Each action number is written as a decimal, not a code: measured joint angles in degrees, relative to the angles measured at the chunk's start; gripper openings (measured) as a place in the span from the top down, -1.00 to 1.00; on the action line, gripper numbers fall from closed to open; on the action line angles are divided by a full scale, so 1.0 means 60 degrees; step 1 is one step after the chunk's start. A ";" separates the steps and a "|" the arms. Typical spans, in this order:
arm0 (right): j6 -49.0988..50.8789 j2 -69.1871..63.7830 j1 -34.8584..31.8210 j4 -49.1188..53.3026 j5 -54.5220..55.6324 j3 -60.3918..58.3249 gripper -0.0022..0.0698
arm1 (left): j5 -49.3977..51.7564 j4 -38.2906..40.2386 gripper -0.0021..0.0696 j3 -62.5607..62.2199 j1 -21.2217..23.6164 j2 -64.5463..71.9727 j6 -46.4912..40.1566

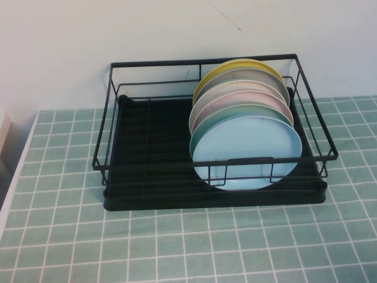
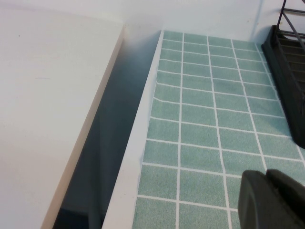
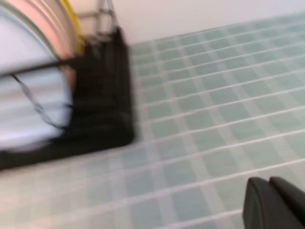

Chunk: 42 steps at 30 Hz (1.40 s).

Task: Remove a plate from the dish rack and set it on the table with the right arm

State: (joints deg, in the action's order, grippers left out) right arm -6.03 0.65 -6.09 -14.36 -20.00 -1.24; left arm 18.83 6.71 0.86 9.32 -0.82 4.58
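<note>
The black wire dish rack (image 1: 215, 159) stands at the back middle of the pale-green tiled table (image 1: 177, 247). The pale sky-blue plate (image 1: 247, 153) stands on edge at the front of a row of plates in the rack's right half. Neither arm shows in the high view. My right gripper (image 3: 269, 183) is shut and empty, low over the tiles, to the right of the rack (image 3: 102, 105); the blue plate (image 3: 28, 105) shows behind the rack's wires. My left gripper (image 2: 267, 175) is shut and empty over the tiles near the table's left edge.
Behind the blue plate stand mint-green (image 1: 235, 113), pink (image 1: 235, 97), grey and yellow (image 1: 241, 65) plates. The rack's left half holds nothing. A white wall rises behind the rack. A white counter (image 2: 43, 109) lies beyond a gap at the table's left edge.
</note>
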 joint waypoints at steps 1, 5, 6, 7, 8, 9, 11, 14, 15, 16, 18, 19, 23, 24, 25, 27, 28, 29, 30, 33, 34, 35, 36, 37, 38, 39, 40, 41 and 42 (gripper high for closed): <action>0.0130 0.0000 0.0000 -0.0944 0.0000 -0.0023 0.94 | 0.0000 0.0000 0.95 0.0000 0.0000 0.0000 0.0000; 0.0577 0.0000 0.0000 -0.4908 0.0019 -0.0061 0.94 | 0.0000 0.0000 0.95 0.0000 0.0000 0.0000 0.0000; 0.0598 0.0000 0.0000 -0.5450 0.0042 -0.0061 0.94 | 0.0000 0.0000 0.95 0.0000 0.0000 0.0000 0.0000; 0.0639 0.0000 0.0000 -0.5986 0.0109 -0.0061 0.94 | 0.0000 0.0000 0.95 0.0000 0.0000 0.0000 0.0000; 0.0639 0.0000 0.0000 -0.6149 0.0128 -0.0061 0.94 | 0.0000 0.0000 0.95 0.0000 0.0000 0.0000 0.0000; 0.0534 0.0000 0.0000 -0.6323 0.0125 -0.0061 0.94 | 0.0000 0.0000 0.95 0.0000 0.0000 0.0000 0.0000; 0.0073 0.0000 0.0000 -0.6365 0.0125 -0.0061 0.94 | 0.0000 0.0000 0.95 0.0000 0.0000 0.0000 0.0000; -0.0914 0.0000 0.0000 -0.6282 0.0148 -0.0061 0.94 | 0.0000 0.0000 0.95 0.0000 0.0000 0.0000 0.0000; -0.1082 0.0000 0.0000 -0.6261 0.0148 -0.0061 0.94 | 0.0000 0.0000 0.95 0.0000 0.0000 0.0000 0.0000; -0.1215 0.0000 0.0000 -0.6261 0.0167 -0.0061 0.94 | 0.0000 0.0006 0.95 0.0000 0.0000 0.0000 0.0000; -0.1397 0.0000 0.0000 -0.6261 0.0229 -0.0061 0.94 | 0.0000 0.0006 0.95 0.0000 0.0000 0.0000 0.0000; -0.1510 0.0000 0.0000 -0.6261 0.0229 -0.0061 0.94 | 0.0000 0.0006 0.95 0.0000 0.0000 0.0000 0.0000; -0.3054 -0.0178 0.0000 -0.6261 -0.0329 0.0680 0.94 | 0.0000 0.0006 0.95 0.0000 0.0000 0.0000 0.0000; -0.3546 -0.0428 0.0000 -0.6261 -0.0462 0.0986 0.94 | 0.0000 0.0006 0.95 0.0000 0.0000 0.0000 0.0000; -0.4203 -0.0778 0.0000 -0.6261 -0.0607 0.1404 0.94 | 0.0000 0.0021 0.95 0.0000 0.0000 0.0000 0.0000; -0.5421 -0.1577 0.0000 -0.6261 -0.0847 0.2363 0.94 | 0.0000 0.0021 0.95 0.0000 0.0000 0.0000 0.0000; -0.6095 -0.2091 0.0000 -0.6261 -0.0975 0.2893 0.94 | 0.0000 0.0021 0.95 0.0000 0.0000 0.0000 0.0000; -0.6757 -0.2651 0.0000 -0.6261 -0.1130 0.3465 0.94 | 0.0000 0.0021 0.95 0.0000 0.0000 0.0000 0.0000; -0.7421 -0.3234 0.0000 -0.6246 -0.1343 0.4062 0.94 | 0.0000 0.0021 0.95 0.0000 0.0000 0.0000 0.0000; -0.9338 -0.4948 0.0000 -0.6246 -0.2259 0.5660 0.94 | 0.0000 0.0021 0.95 0.0000 0.0000 0.0000 0.0000; -1.0017 -0.5558 0.0000 -0.6222 -0.2698 0.6262 0.94 | 0.0000 0.0021 0.95 0.0000 0.0000 0.0000 0.0000; -1.0676 -0.6166 0.0000 -0.6222 -0.3144 0.6848 0.94 | 0.0000 0.0021 0.95 0.0000 0.0000 0.0000 0.0000; -1.1294 -0.6760 0.0000 -0.6203 -0.3583 0.7405 0.94 | 0.0000 0.0021 0.95 0.0000 0.0000 0.0000 0.0000; -1.1734 -0.7218 0.0000 -0.6185 -0.3913 0.7929 0.94 | 0.0000 0.0021 0.95 0.0000 0.0000 0.0000 0.0000; -1.2197 -0.7780 0.0000 -0.6185 -0.4270 0.8421 0.94 | 0.0000 0.0021 0.95 0.0000 0.0000 0.0000 0.0000; -1.2566 -0.8318 0.0023 -0.6168 -0.4535 0.8867 0.94 | 0.0000 0.0021 0.95 0.0000 0.0000 0.0000 0.0000; -1.2872 -0.8741 0.0063 -0.6168 -0.4681 0.9201 0.94 | 0.0000 0.0021 0.95 0.0000 0.0000 0.0000 0.0000; -1.3108 -0.9261 0.0153 -0.6147 -0.4793 0.9597 0.94 | 0.0000 0.0021 0.95 0.0000 0.0000 0.0000 0.0000; -1.3274 -0.9778 0.0300 -0.6102 -0.4864 0.9981 0.94 | 0.0000 0.0021 0.95 0.0000 0.0000 0.0000 0.0000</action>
State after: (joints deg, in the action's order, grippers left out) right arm -85.68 -58.01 -4.29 -50.97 -49.18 58.65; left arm 18.83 6.83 0.86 9.32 -0.82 4.58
